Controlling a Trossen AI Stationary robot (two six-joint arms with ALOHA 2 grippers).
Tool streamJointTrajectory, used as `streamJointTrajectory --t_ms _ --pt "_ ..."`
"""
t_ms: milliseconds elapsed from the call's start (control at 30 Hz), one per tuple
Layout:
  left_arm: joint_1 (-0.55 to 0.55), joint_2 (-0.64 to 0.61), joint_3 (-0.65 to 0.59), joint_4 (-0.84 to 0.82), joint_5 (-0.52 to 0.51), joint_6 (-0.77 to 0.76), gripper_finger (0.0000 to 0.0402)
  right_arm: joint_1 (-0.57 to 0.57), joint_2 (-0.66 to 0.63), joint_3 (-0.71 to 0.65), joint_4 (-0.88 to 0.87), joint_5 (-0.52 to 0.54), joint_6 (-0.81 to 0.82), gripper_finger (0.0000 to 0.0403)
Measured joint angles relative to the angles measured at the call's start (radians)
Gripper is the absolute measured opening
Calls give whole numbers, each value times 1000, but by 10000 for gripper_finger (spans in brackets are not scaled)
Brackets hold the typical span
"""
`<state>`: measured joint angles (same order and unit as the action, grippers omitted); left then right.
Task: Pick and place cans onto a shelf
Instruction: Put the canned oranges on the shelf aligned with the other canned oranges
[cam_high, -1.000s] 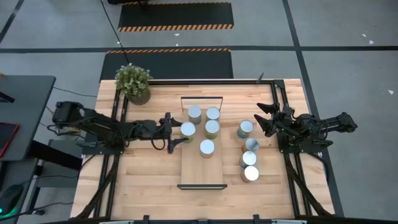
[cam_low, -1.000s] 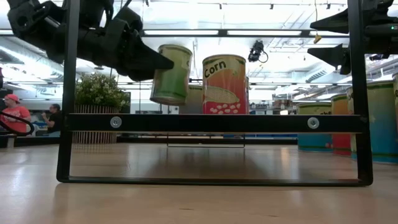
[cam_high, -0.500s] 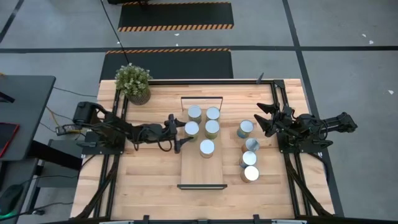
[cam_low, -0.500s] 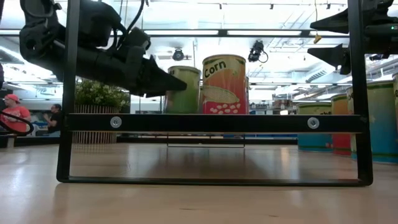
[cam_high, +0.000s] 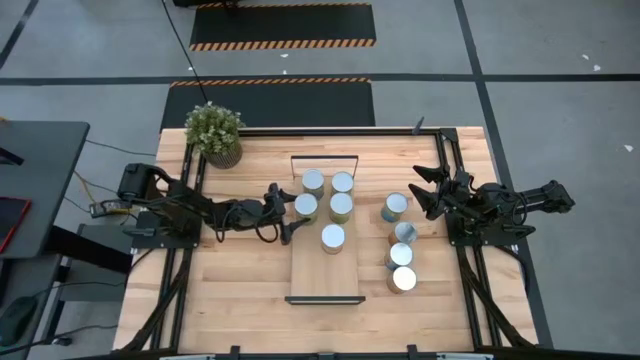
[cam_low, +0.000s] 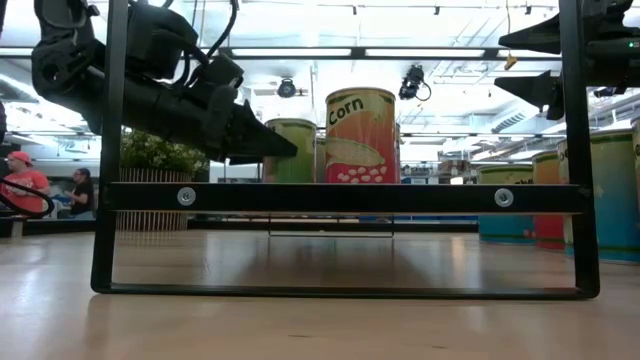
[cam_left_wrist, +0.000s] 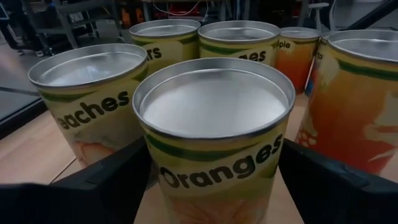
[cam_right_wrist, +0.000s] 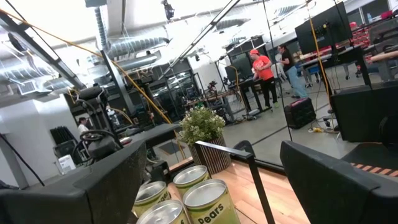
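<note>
The left gripper grips the Oranges can on the shelf. The right gripper, jaws spread open, hovers at the table's 3 o'clock side.

Grey concrete floor with black mats edged in orange hazard stripes; beyond, ceiling strip lights, exposed ducts, workbenches and people standing

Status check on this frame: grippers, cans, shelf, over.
Left gripper around Oranges can on the shelf, grip unclear. Right gripper open, waiting beside four cans on the table. Five cans shelved, nothing blocking.
</note>
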<state>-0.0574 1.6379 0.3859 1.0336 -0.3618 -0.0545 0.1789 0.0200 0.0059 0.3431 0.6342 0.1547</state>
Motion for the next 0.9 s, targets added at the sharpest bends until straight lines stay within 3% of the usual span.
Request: streamJointTrajectory --t_ms 900 --pt "3 -1 0 -22 -27 -39 357 0 0 0 0 0 0 378"
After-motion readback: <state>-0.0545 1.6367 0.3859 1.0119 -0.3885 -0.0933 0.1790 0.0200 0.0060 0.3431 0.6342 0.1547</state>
